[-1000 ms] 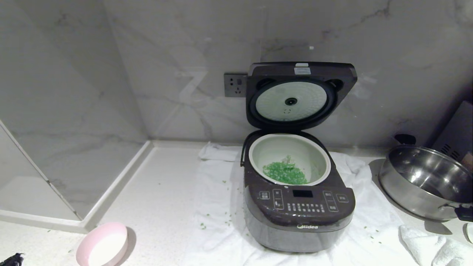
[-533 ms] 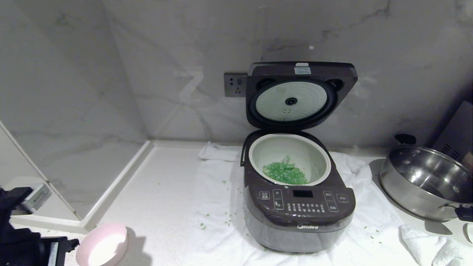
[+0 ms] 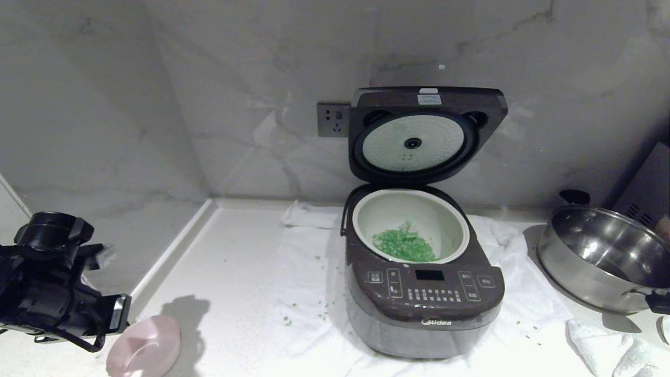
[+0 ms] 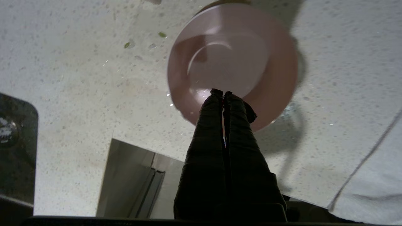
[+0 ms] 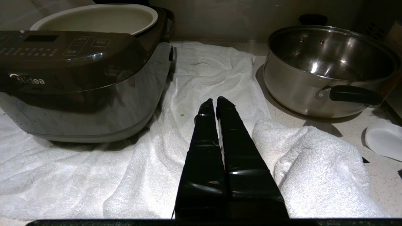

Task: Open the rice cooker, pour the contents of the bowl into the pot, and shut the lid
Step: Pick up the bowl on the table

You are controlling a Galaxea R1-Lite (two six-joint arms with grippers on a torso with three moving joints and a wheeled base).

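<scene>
1. At the near left, the small round pale pink bowl [image 3: 144, 346] is seen sitting on the speckled white counter [image 3: 230, 293]. It looks empty inside.
2. The black left gripper [image 4: 223, 93] is held above the bowl, with its two fingers pressed together. Nothing is held in it. In the head view, the left arm [image 3: 49, 293] is seen at the left edge, just left of the bowl.
3. The black right gripper [image 5: 213, 99] is seen only in the right wrist view. Its fingers are pressed together and nothing is held. It is held high over the white towel [image 5: 201, 75], near the right side of the cooker.
4. In the middle, the boxy dark brown-grey rice cooker [image 3: 424, 309] is set on the towel.
5. Inside it, the round off-white inner pot [image 3: 450, 220] is seen.
6. A heap of small chopped bright green bits [image 3: 403, 245] is lying in the pot. A few green bits are spilled on the towel and counter to the left.
7. At the right, a big shiny steel pan with black handles [image 3: 602, 256] is seen.
8. Farther back, the flat dark brown hinged lid [image 3: 426, 136] is standing open and upright.
9. Behind it, a grey wall socket [image 3: 333, 120] is fixed to the marble wall [image 3: 209, 94].
</scene>
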